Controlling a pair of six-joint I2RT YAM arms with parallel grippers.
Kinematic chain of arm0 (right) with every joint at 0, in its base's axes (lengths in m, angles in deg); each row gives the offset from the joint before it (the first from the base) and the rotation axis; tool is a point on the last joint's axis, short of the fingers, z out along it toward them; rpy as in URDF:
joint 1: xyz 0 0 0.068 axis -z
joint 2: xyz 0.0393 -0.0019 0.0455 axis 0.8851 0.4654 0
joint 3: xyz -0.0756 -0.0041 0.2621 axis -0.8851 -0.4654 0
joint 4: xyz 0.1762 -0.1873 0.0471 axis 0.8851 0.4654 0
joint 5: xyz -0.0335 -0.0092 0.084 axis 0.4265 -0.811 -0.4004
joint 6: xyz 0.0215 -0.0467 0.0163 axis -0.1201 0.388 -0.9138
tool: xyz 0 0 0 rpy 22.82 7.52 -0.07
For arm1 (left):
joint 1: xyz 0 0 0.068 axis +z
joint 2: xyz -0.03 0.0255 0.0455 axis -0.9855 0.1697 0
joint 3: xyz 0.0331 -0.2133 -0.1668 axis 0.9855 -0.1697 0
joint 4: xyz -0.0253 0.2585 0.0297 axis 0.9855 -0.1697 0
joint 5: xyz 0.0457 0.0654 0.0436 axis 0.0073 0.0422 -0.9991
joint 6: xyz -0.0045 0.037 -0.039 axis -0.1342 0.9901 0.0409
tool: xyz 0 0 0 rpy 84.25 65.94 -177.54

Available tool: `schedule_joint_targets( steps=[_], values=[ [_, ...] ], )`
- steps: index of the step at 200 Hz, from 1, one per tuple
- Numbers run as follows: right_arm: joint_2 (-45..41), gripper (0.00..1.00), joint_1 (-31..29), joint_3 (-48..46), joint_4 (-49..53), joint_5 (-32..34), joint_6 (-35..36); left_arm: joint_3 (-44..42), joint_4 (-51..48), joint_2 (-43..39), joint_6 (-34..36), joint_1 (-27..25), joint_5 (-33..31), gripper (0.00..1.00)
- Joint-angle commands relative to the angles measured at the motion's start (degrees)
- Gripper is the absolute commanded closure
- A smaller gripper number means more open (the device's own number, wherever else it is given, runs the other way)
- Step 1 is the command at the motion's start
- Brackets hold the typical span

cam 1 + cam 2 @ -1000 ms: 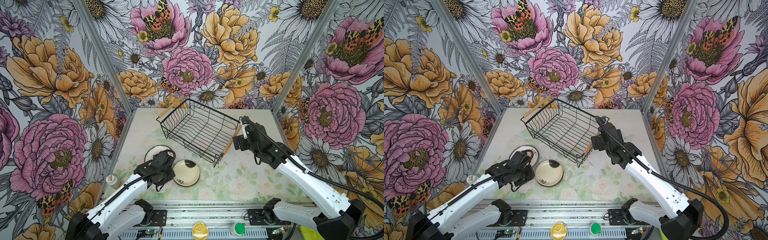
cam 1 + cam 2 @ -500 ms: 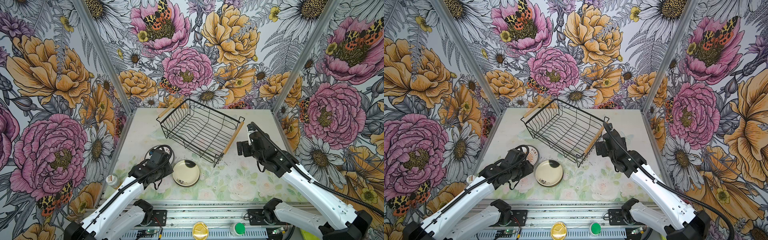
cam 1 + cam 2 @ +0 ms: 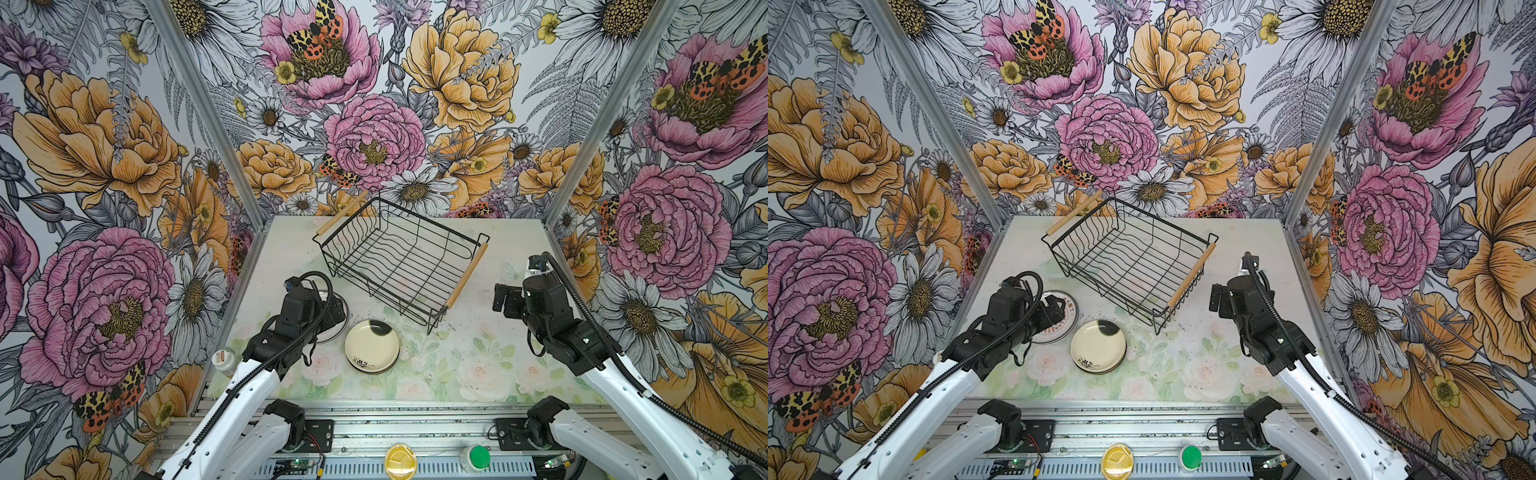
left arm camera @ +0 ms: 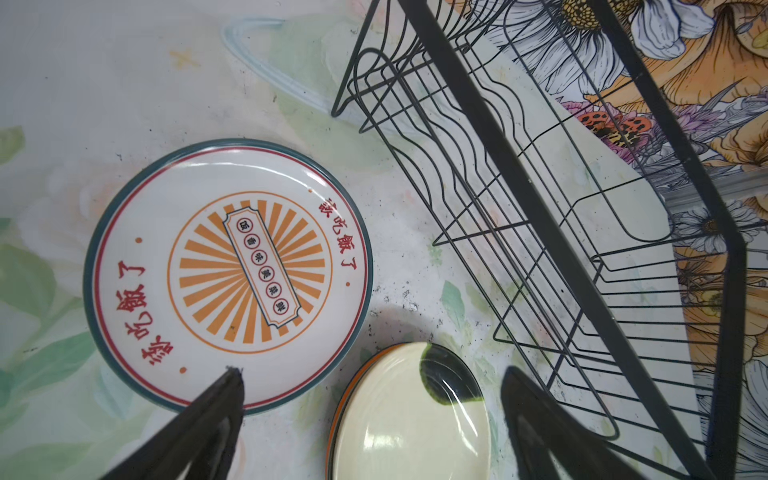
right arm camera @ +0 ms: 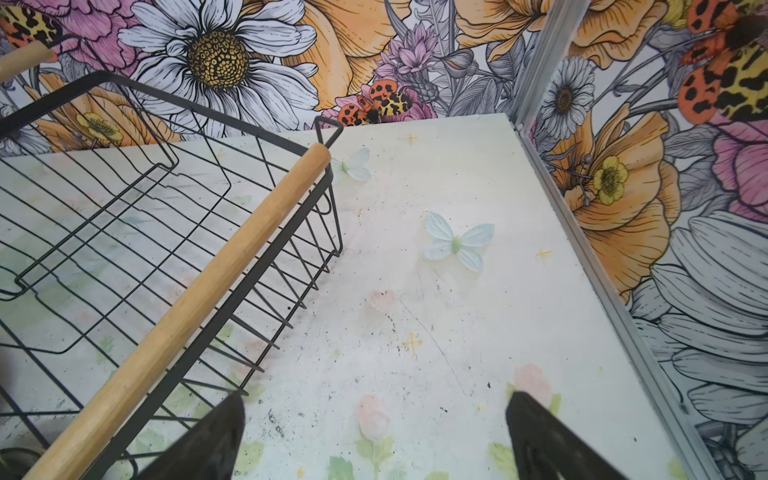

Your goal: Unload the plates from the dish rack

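Note:
The black wire dish rack (image 3: 465, 276) (image 3: 1192, 274) stands at the back middle of the table, with no plate in its slots. Two plates show in front of it. A white plate (image 4: 226, 270) (image 3: 1064, 322) with an orange sunburst print and a dark rim lies flat. Beside it, a cream plate (image 3: 372, 345) (image 4: 411, 428) with a black patch tops a small stack. My left gripper (image 3: 332, 309) (image 4: 372, 374) hangs open above the near edges of both plates, holding nothing. My right gripper (image 3: 503, 299) (image 5: 374, 399) is open over bare table, right of the rack's wooden handle (image 5: 199, 286).
A small jar (image 3: 223, 361) stands at the table's left edge. Flowered walls close in the left, back and right sides. A yellow disc (image 3: 400, 461) and a green button (image 3: 480, 457) sit on the front rail.
My left gripper has opened, let go of the white printed plate and moved up and toward the back of the table. My right gripper has moved to the front and to the right, away from the rack's handle.

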Motion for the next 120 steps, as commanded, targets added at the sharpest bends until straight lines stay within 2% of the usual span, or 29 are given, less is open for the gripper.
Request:
schedule_joint_targets(
  steps=[1, 33, 50, 69, 82, 120],
  values=[
    [-0.9, 0.01, 1.4, 1.4, -0.3, 8.4, -4.5, 4.1, 4.3, 1.0, 4.0, 2.6, 2.8, 0.01],
    [-1.9, 0.01, 3.0, 1.4, -1.9, 21.1, -9.8, 8.5, 4.2, 2.6, 5.4, 4.5, -0.4, 0.01],
    [-2.8, 0.01, 3.6, -0.2, -7.5, 28.1, -6.5, 10.6, 4.1, 2.5, 5.9, 4.5, -5.5, 0.01],
    [-1.6, 0.01, 5.1, -1.3, -15.3, 35.1, 1.0, 11.3, 6.0, 1.9, 6.8, 4.6, -12.6, 0.01],
    [0.7, 0.00, 7.1, -0.3, -17.3, 35.6, 4.7, 10.6, 8.8, 1.6, 8.5, 4.6, -16.5, 0.01],
    [10.5, 0.01, 11.5, 3.6, -18.6, 27.3, 20.2, 5.3, 19.5, 1.3, 20.8, 4.6, -25.0, 0.01]
  ],
)
